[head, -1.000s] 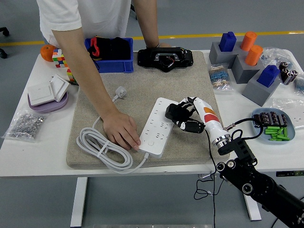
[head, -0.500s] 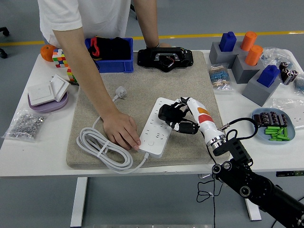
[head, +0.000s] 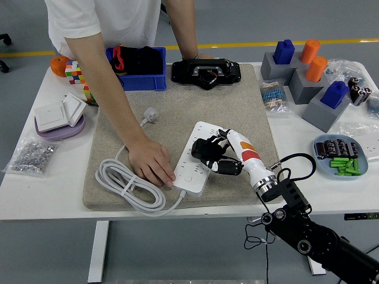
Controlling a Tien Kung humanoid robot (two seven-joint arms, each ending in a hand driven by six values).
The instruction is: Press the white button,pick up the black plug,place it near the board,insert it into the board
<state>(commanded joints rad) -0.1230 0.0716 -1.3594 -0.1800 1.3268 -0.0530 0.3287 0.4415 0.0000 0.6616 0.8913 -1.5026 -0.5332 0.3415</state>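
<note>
A white table (head: 47, 189) carries a beige mat (head: 177, 118), a blue bin (head: 145, 80) and grey blocks (head: 308, 89).

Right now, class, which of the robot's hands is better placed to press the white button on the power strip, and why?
The right hand. It hovers directly over the white power strip, fingers curled just above its surface. The left hand is not in view. A person's hand steadies the strip's near end.

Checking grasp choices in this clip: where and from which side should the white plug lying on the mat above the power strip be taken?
Grip the white plug by its rounded body, from above. It lies flat on the mat, clear of the power strip and the person's hand. Its cable trails toward the near left, so fingers closing across the body's sides would likely avoid the cable.
</note>
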